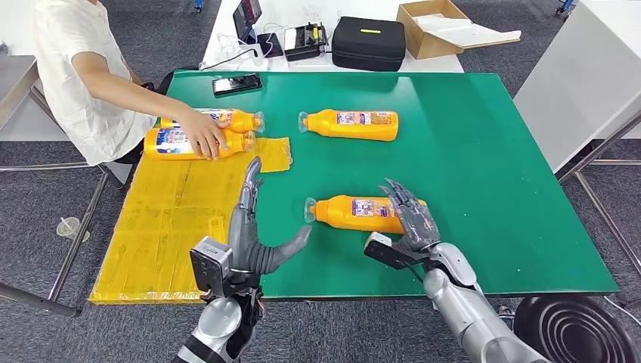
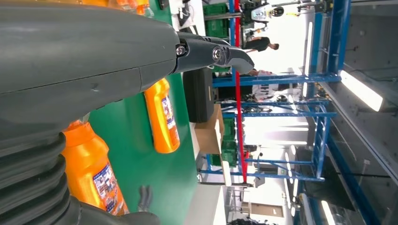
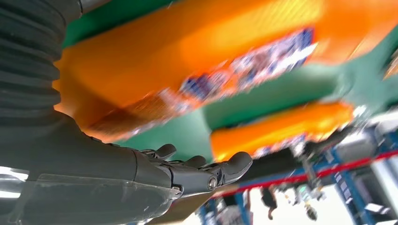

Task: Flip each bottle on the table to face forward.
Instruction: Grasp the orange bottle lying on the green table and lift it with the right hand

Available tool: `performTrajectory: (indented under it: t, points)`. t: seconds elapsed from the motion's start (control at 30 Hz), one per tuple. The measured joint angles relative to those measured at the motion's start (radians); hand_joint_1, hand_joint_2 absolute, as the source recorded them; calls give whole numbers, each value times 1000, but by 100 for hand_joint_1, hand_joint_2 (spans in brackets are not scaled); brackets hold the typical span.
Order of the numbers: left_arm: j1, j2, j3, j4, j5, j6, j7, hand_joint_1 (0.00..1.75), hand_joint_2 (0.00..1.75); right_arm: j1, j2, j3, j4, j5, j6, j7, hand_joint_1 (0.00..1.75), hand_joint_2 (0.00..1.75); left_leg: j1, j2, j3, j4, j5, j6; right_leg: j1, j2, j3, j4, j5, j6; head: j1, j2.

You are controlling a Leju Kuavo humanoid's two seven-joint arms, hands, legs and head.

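An orange bottle [image 1: 351, 212] [image 2: 94, 180] [image 3: 187, 61] lies on its side near the front of the green table [image 1: 484, 174], label up, cap to the left. My right hand [image 1: 412, 218] [image 3: 141, 173] has its fingers spread at the bottle's base end and does not grip it. My left hand [image 1: 253, 231] [image 2: 94, 61] stands open left of the cap, thumb pointing toward it, well above the table. A second orange bottle [image 1: 351, 125] [image 2: 162, 117] [image 3: 281, 126] lies farther back. Two more bottles [image 1: 189, 144] lie at the left, one under a person's hand [image 1: 202, 136].
A person [image 1: 75, 76] sits at the table's left side. Yellow cardboard [image 1: 174, 219] covers the left part of the table. A phone [image 1: 236, 83] lies at the back edge; a black case [image 1: 368, 43] and a cardboard box [image 1: 435, 26] stand behind it.
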State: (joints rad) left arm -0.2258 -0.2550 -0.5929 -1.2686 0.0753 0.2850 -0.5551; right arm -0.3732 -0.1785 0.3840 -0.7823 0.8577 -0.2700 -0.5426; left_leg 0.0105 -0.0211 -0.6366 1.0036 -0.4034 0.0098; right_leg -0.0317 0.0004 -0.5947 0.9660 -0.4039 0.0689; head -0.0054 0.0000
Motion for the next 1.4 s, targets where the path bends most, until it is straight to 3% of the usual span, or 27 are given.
performTrajectory:
  t: [0.37,0.67,1.23,1.4]
  points:
    - [-26,-8,-15,26,0,-9,20,0,175,-7,-20,146,-41,-92,147,-52,0,175,0,0,0,0,0,0,0,0,0,0,0,0,0,0]
    - [-23,-8,-23,27,-12,8,34,0,175,-74,-61,258,-50,52,89,159,0,175,0,0,0,0,0,0,0,0,0,0,0,0,0,0]
    - [-21,-8,-23,26,-13,11,35,0,175,-105,-82,320,-43,69,87,180,0,175,0,0,0,0,0,0,0,0,0,0,0,0,0,0]
    - [-17,-8,-22,25,-22,19,40,0,175,-109,-83,334,-43,138,52,262,0,175,0,0,0,0,0,0,0,0,0,0,0,0,0,0]
